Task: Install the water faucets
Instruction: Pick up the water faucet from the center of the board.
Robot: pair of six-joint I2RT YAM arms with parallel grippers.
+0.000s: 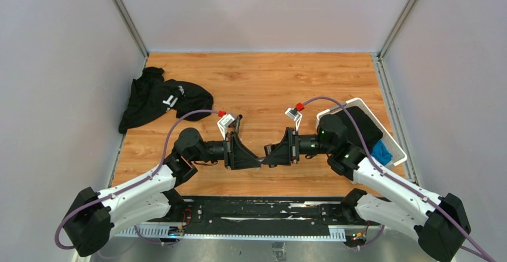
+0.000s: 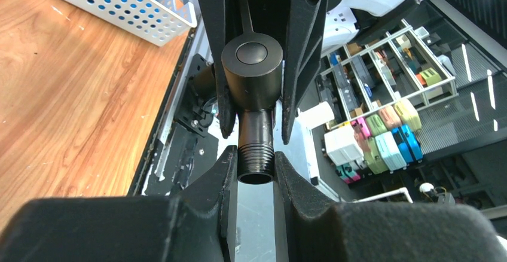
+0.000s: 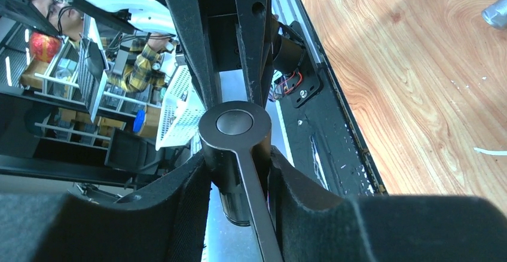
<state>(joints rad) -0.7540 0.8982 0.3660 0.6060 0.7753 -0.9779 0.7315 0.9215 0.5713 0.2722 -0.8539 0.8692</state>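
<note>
Faucet is held in the air above the near edge of the tabletop, its pipe end clenched in the left jaws and its round body between the still open right jaws, likely so it can be passed across.

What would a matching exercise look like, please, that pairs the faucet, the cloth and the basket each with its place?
Things:
1. faucet
2. cloth
3. basket

Places:
A. right side of the table
B. between the left gripper and the right gripper
C. far left of the table

Pairs: 1-B, 2-C, 3-A
</note>
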